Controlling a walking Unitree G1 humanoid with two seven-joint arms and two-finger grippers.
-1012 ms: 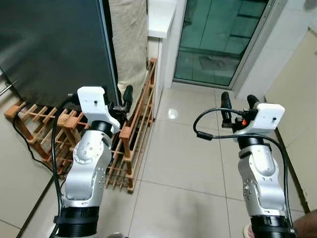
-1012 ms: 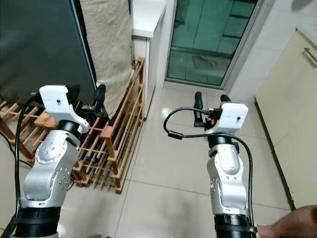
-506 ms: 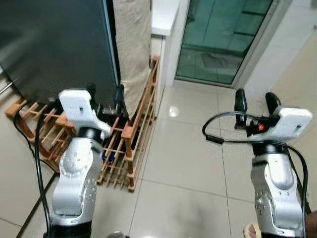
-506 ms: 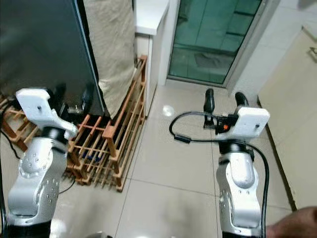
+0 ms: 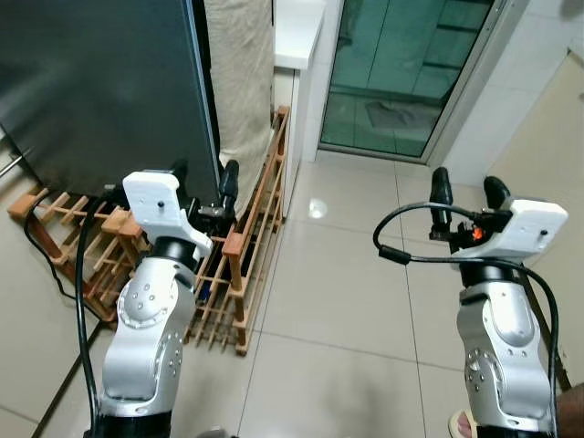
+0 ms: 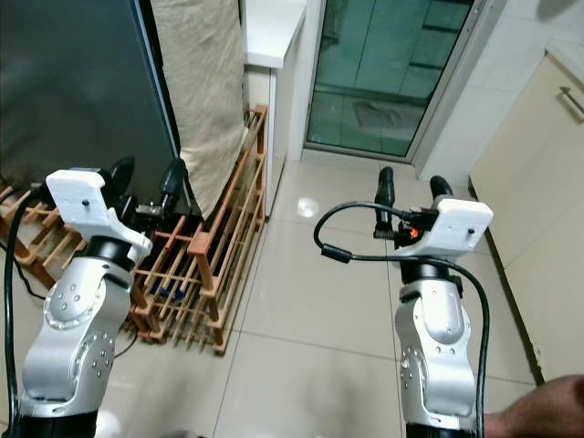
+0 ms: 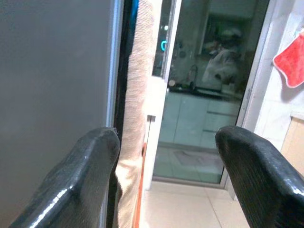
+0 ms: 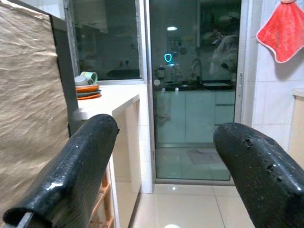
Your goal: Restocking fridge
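Observation:
A dark grey fridge (image 5: 100, 82) stands shut at the upper left, its door edge (image 7: 114, 71) seen close by in the left wrist view. My left gripper (image 5: 203, 173) is raised just in front of that edge, open, holding nothing. My right gripper (image 5: 469, 190) is held up over the tiled floor at the right, open and empty too. Its wrist view looks between the fingers (image 8: 80, 161) toward a glass door.
A wooden slatted rack (image 5: 251, 237) lies on the floor beside the fridge, under a beige cloth (image 5: 239, 73). A white counter (image 5: 297, 36) and a glass sliding door (image 5: 401, 73) lie ahead. Plates and a cup (image 8: 86, 85) sit on the counter. A person's foot (image 5: 465, 427) is at the bottom right.
The view shifted slightly as the camera moved. My left gripper rose a little toward the fridge's door edge. The right gripper stayed raised and open.

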